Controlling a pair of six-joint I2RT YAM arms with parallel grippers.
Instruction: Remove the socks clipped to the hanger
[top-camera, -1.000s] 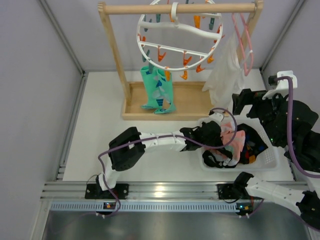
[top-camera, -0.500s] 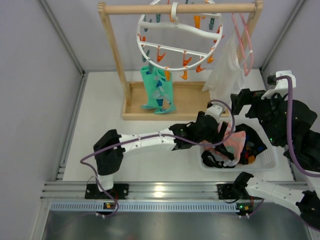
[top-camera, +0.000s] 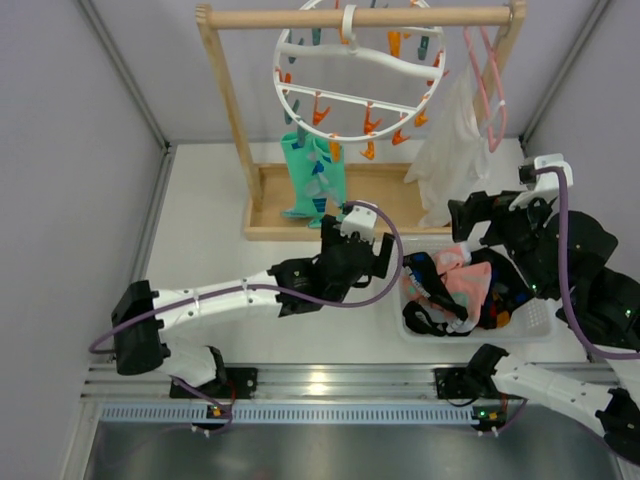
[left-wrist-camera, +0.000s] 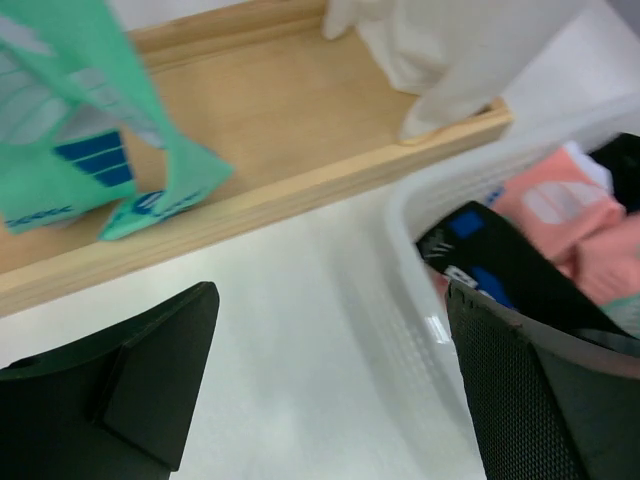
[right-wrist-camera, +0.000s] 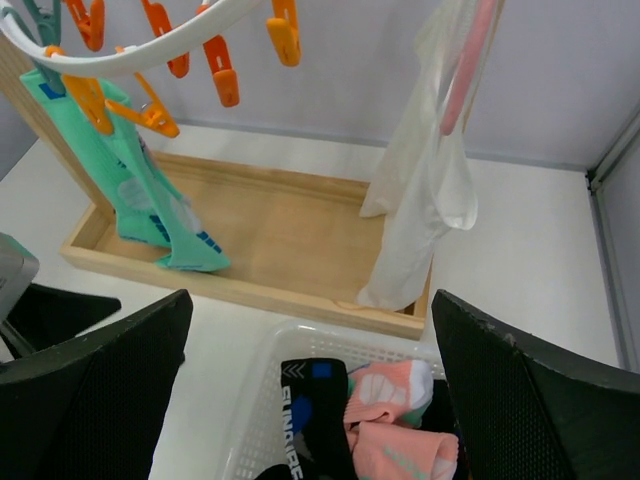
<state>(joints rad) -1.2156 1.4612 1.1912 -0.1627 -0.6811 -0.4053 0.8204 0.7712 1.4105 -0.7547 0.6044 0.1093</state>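
Withdrawal of the left gripper (left-wrist-camera: 330, 375) from the basket (top-camera: 545, 322) is noted, fingers apart and empty, while teal socks (top-camera: 312, 180) are left clipped to the hanger (top-camera: 340, 97).

No text fully legible in any view.

- Black sock (right-wrist-camera: 318, 405) in the white basket (right-wrist-camera: 250, 390), right wrist view: white lettering runs lengthwise along its left edge, with a small white mark above it. The letters are too small and cut off to read.
- Teal socks (left-wrist-camera: 60, 130), left wrist view: dark print near the toes, beside the blue patches, blurred and unreadable.
- Top view: no labels, numbers or signs can be made out on anything.
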